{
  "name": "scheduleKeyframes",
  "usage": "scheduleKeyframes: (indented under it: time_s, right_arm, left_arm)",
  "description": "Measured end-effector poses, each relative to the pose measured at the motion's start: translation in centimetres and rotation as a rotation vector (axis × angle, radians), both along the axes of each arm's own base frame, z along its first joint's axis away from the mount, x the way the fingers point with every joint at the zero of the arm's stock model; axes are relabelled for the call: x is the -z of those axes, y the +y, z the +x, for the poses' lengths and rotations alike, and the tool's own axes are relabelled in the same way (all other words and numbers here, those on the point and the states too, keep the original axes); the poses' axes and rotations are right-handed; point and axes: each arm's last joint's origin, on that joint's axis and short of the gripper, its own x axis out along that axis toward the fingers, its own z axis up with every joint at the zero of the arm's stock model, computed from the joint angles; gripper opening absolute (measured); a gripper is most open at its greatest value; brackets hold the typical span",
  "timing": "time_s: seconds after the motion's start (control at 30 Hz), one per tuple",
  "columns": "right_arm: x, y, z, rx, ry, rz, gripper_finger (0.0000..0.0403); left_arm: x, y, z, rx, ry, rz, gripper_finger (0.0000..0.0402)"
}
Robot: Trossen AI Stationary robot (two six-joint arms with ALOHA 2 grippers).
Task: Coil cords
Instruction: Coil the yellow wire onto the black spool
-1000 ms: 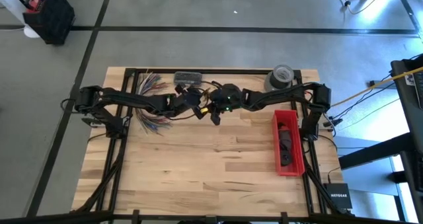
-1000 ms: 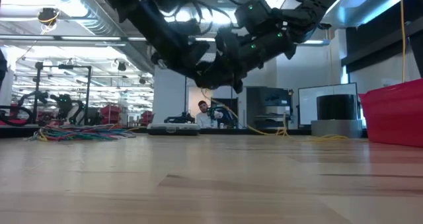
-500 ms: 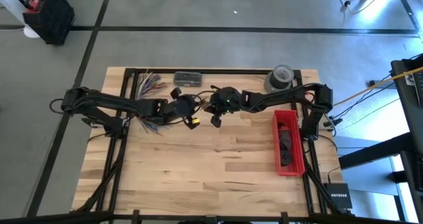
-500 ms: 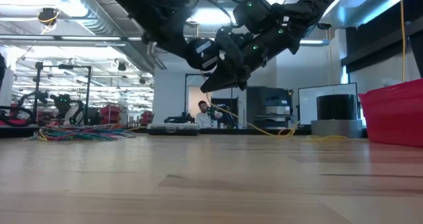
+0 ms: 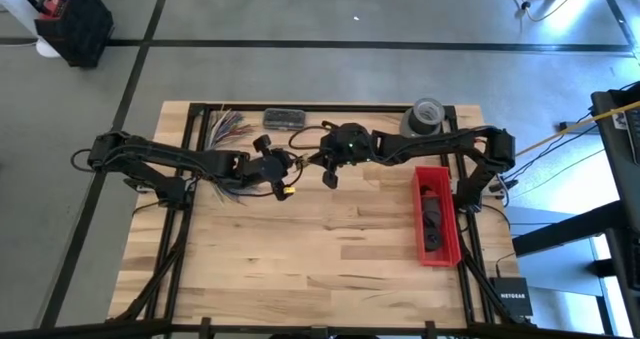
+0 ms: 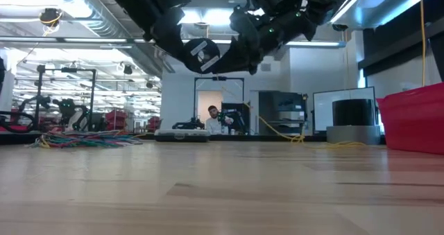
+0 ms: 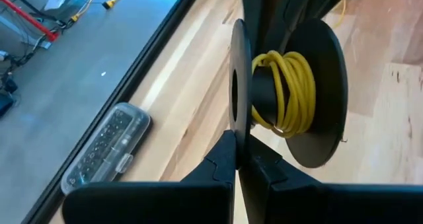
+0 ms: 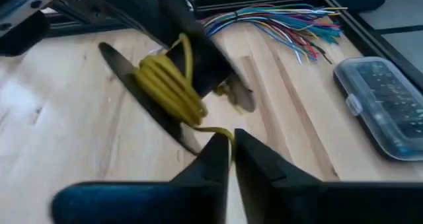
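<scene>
Cord (image 8: 168, 85) fills my right wrist view first — bright yellow, thin and limp, wound in several turns round the hub of a black spool (image 7: 317, 98). One strand runs off the coil down between the right gripper's (image 8: 231, 148) fingers, which I judge are pinching it, with hardly a gap between them. In my left wrist view the left gripper's (image 7: 239, 145) jaws are pressed together on the near rim of the spool, holding it up off the wood. From above, both grippers meet over the far middle of the table (image 5: 330, 259), the spool just beside the left one. My reading: the winding is well along — a good bundle sits on the hub — but the tail still has to be laid on. Farther off lie a clear plastic case (image 8: 386, 105), the multicoloured wires (image 8: 277, 22), then a red bin (image 5: 437, 217).
</scene>
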Motion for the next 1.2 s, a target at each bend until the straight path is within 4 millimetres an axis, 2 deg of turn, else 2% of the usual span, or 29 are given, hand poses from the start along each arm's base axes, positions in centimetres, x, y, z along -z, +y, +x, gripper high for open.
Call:
scheduleKeyframes:
  time_s: [0.17, 0.3, 0.43, 0.57, 0.7, 0.9, 1.1, 1.2]
  right_arm:
    - [-0.2, 0.1, -0.4, -0.008, 0.033, -0.025, 0.0096]
    - [-2.2, 0.5, -2.3, -0.046, 0.106, -0.068, 0.014]
    - [-3.5, 2.0, -4.4, -0.084, 0.214, -0.05, 0.0157]
    - [-3.2, 3.4, -5.2, -0.128, 0.298, -0.068, 0.0158]
    - [-1.0, 3.7, -5.0, -0.083, 0.326, -0.129, 0.0158]
    - [4.3, 2.8, -4.6, 0.01, 0.4, -0.197, 0.0159]
    - [6.7, 3.0, -2.8, -0.091, 0.356, -0.224, 0.0159]
    - [7.4, 3.0, -2.2, -0.083, 0.344, -0.291, 0.0159]
  left_arm:
    - [0.2, -0.1, -0.2, 0.007, 0.025, -0.003, 0.0]
    - [0.4, -0.1, -0.3, 0.005, 0.044, -0.005, 0.0]
    - [0.4, -0.1, -0.3, -0.001, 0.043, -0.011, 0.0]
    - [0.4, -0.1, -0.3, -0.002, 0.042, -0.011, 0.0]
    - [0.4, -0.1, -0.3, -0.006, 0.036, -0.016, 0.0]
    - [0.4, -0.1, -0.2, -0.005, 0.032, -0.015, 0.0]
    - [0.3, -0.1, -0.2, 0.002, 0.035, -0.007, 0.0]
    - [0.3, -0.1, -0.2, 0.002, 0.037, -0.006, 0.0]
